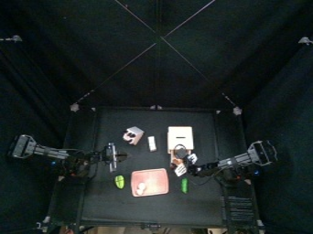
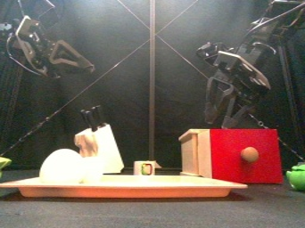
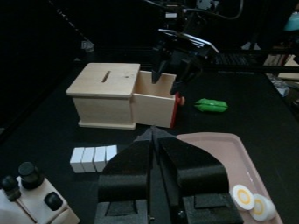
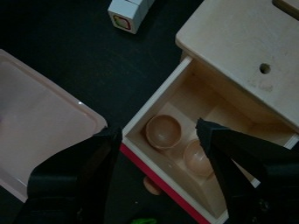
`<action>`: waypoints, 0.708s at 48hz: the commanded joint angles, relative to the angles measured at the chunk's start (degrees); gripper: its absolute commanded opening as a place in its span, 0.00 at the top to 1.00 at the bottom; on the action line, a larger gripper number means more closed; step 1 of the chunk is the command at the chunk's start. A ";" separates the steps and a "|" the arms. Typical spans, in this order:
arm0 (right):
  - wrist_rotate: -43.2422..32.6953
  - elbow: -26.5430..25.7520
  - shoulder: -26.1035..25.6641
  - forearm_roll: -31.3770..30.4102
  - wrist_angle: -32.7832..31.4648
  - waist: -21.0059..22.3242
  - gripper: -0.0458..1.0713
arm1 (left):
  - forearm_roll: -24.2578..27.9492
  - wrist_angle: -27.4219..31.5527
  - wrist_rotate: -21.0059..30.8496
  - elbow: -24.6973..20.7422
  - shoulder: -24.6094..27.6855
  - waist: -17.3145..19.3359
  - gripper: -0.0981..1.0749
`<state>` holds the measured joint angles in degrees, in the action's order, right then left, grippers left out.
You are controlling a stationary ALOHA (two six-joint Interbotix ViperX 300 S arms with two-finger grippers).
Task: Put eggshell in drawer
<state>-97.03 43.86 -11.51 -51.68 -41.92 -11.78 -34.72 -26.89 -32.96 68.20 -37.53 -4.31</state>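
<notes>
Here the right claw (image 4: 152, 149) hangs directly above the pulled-out drawer (image 4: 222, 131), its two jaws spread wide and holding nothing. Between and just below the jaws, inside the drawer's wooden compartment, lie two pale, cup-shaped eggshell halves (image 4: 163, 131): one sits nearer the left jaw with its hollow facing up, the other lies nearer the right jaw and is partly hidden by it. Judged from this, the shell is already in the drawer and the red-fronted drawer itself remains open.

The left claw (image 3: 158, 144) hovers well apart from the drawer, on the far side of the pink tray (image 3: 228, 149), with its jaws drawn close together and nothing visible between them. From its wrist camera the right claw (image 3: 176, 66) is seen poised over the open drawer, a green object (image 3: 211, 105) lying on the tabletop (image 3: 47, 96) beyond. A small white block (image 4: 126, 13) stands beside the cabinet.

The eggshell is probably very light, thin, rigid and brittle; a firm pinch could crack it. If it must be taken again, the rim of the upturned half is the likeliest place, gripped gently with one jaw inside the cup and one outside. The drawer front carries a round knob (image 2: 249, 153) suited to pushing.
</notes>
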 commanded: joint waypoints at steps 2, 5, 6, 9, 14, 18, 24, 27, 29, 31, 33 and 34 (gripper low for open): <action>0.00 -0.62 -1.58 -0.26 0.18 0.18 0.08 | 0.09 -0.18 0.00 -0.62 0.09 0.09 0.50; 0.00 -0.70 -1.58 -0.26 0.18 0.18 0.08 | 0.09 -0.18 0.09 -0.62 0.09 0.09 0.50; 0.00 -0.70 -1.49 -0.26 0.18 0.18 0.08 | 0.09 -0.18 0.09 -0.62 0.09 0.09 0.50; 0.00 -0.70 -1.58 -0.26 0.26 0.18 0.08 | 0.09 -0.18 0.09 -0.62 0.09 0.09 0.50; 0.00 -0.70 -1.58 -0.26 0.35 0.18 0.08 | 0.09 -0.18 0.09 -0.62 0.09 0.09 0.50; 0.00 -0.62 -1.58 -0.18 0.35 0.18 0.08 | 0.09 -0.18 0.09 -0.62 0.09 0.09 0.50; 0.00 -0.70 -1.49 -0.18 0.35 0.18 0.08 | 0.09 -0.18 0.09 -0.62 0.09 0.09 0.50; 0.00 -0.79 -1.41 -0.18 0.79 0.18 0.08 | 0.09 -0.18 0.09 -0.70 0.09 0.09 0.50; 0.00 -0.88 -1.41 -0.35 1.14 0.18 0.08 | 0.09 -0.18 0.00 -0.70 0.09 0.09 0.50; 0.09 -1.14 -1.41 -0.53 1.49 0.09 0.08 | 0.09 -0.18 0.00 -0.79 0.09 0.09 0.50; 0.18 -1.32 -1.41 -0.62 2.02 0.09 0.08 | 0.09 -0.18 0.00 -0.79 0.09 0.09 0.50; 0.35 -1.41 -1.41 -0.62 2.46 0.00 0.08 | 0.09 -0.18 0.00 -0.88 0.09 0.09 0.50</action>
<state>-97.03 43.86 -11.51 -51.86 -40.52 -11.78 -34.72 -26.89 -32.87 68.29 -37.53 -4.31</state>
